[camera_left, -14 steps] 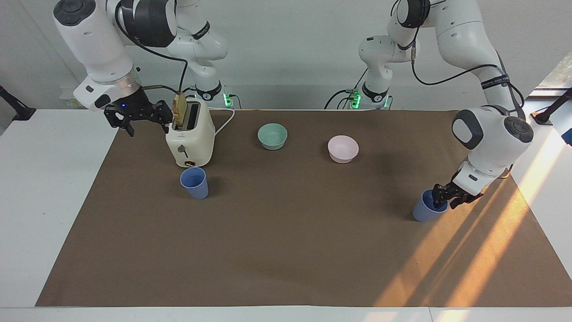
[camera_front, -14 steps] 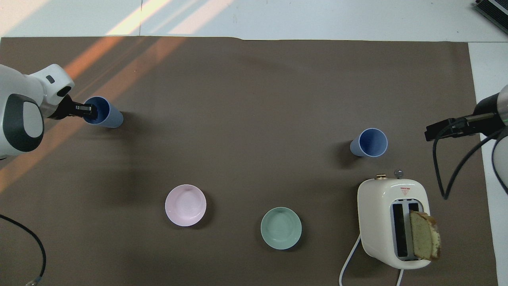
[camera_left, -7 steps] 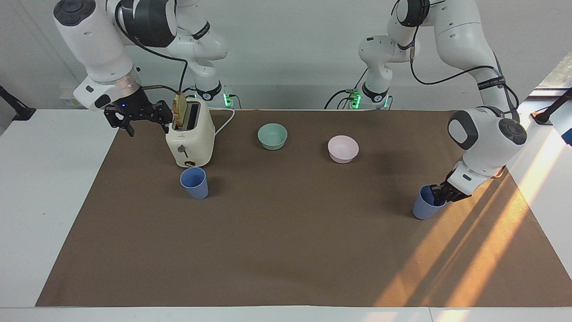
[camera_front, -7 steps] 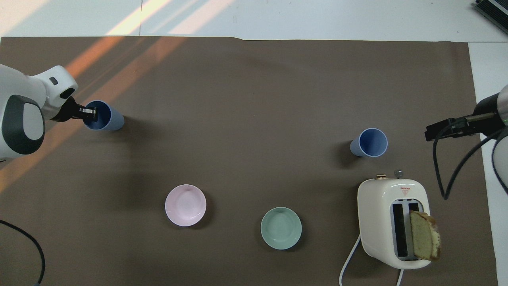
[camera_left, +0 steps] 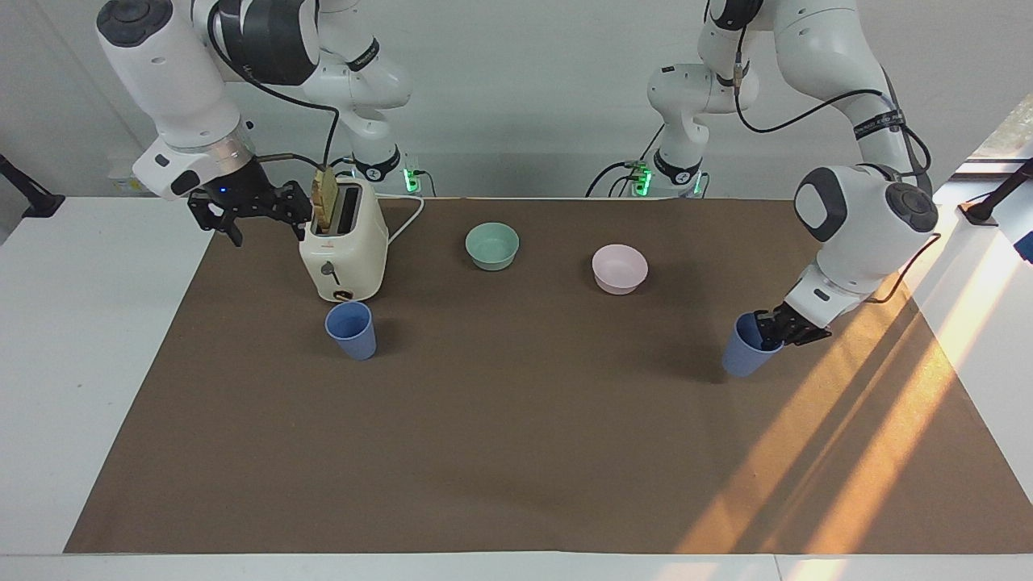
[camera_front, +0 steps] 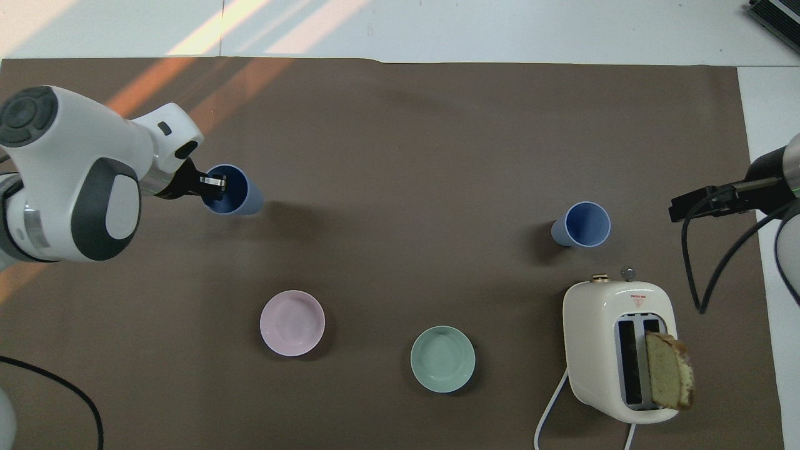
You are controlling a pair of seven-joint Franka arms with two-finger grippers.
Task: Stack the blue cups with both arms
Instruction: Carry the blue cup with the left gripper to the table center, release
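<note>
One blue cup [camera_left: 741, 355] [camera_front: 244, 195] hangs tilted a little above the brown mat, toward the left arm's end. My left gripper [camera_left: 771, 332] [camera_front: 212, 185] is shut on its rim, one finger inside. The other blue cup [camera_left: 352, 329] [camera_front: 584, 225] stands upright on the mat, just farther from the robots than the toaster. My right gripper [camera_left: 254, 214] [camera_front: 700, 203] is open and empty. It waits in the air beside the toaster, over the mat's edge at the right arm's end.
A cream toaster [camera_left: 343, 250] [camera_front: 619, 350] holds a bread slice [camera_left: 326, 198] [camera_front: 669, 378] in one slot. A teal bowl [camera_left: 492, 246] [camera_front: 442, 359] and a pink bowl [camera_left: 620, 269] [camera_front: 292, 323] sit nearer to the robots, mid-table.
My left gripper has lifted its blue cup off the mat and carried it toward the middle of the table. The right arm and the other cup have not moved.
</note>
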